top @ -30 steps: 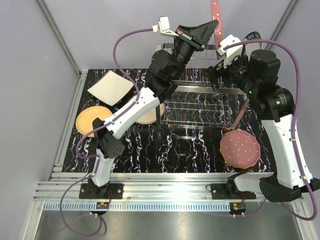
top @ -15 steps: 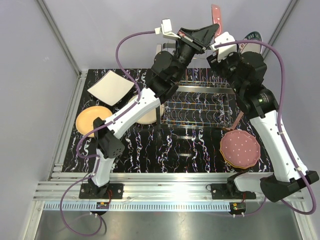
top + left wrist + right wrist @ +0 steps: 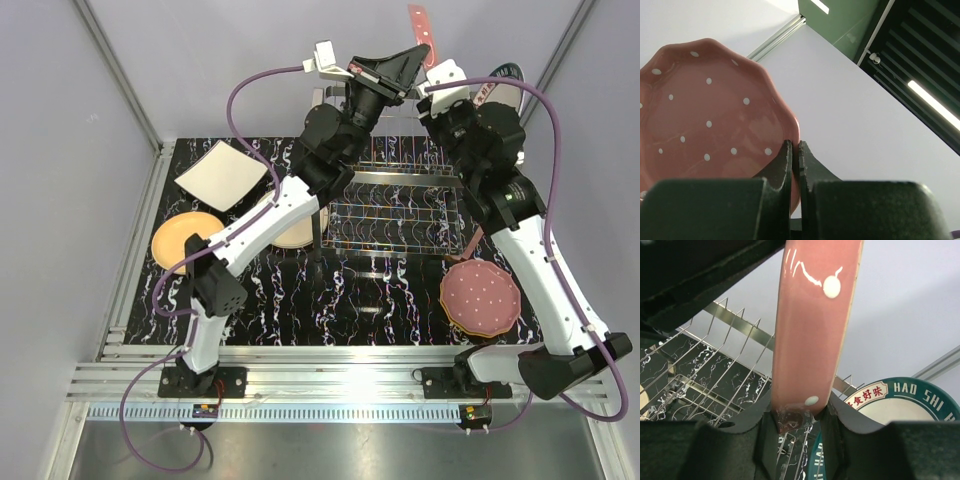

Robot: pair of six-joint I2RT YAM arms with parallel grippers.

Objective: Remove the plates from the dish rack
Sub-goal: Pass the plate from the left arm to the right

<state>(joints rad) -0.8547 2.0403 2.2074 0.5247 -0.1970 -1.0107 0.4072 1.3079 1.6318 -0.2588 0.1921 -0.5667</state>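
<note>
High above the back of the chrome dish rack a pink polka-dotted plate stands on edge. My left gripper is shut on its rim; in the left wrist view the plate fills the left side and the fingers pinch its edge. My right gripper comes at the same plate from below, and in the right wrist view the plate's lower edge sits between the two fingers, which press on both sides. A teal-rimmed white plate stands at the rack's back right.
On the marbled black table lie a white square plate, a yellow-orange plate, a cream plate partly under the left arm, and a second pink dotted plate on a stack at the front right.
The right arm has moved slightly toward the back, at the raised plate, and its fingers have closed onto the plate's lower edge. The left gripper has kept its hold, barely moving.
</note>
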